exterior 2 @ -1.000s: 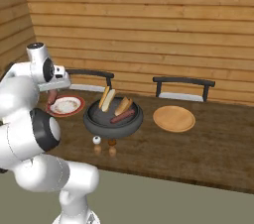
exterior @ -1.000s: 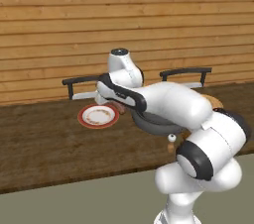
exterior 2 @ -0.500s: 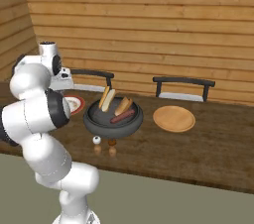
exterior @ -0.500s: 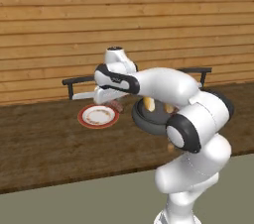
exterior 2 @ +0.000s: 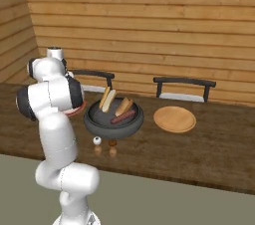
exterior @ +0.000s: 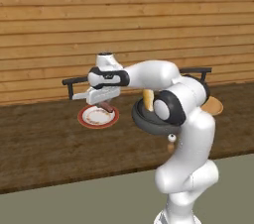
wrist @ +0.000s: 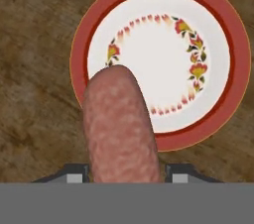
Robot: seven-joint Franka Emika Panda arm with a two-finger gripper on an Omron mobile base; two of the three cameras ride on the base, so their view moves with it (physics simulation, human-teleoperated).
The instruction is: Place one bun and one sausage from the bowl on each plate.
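My gripper hangs just above the white plate with its red rim, shut on a reddish-brown sausage. In the hand view the sausage rises between the dark fingertips and its free end lies over the near left part of the flowered plate. The dark bowl stands to the plate's right and holds two buns and another sausage. In the left base view my arm hides most of the bowl.
A tan round plate lies right of the bowl. Two small shakers stand at the counter's front, before the bowl. Two dark-framed chairs stand along the wooden back wall.
The arm has swung and its elbow has come round to the right. The hand, still holding the sausage, has shifted slightly left and sits over the plate.
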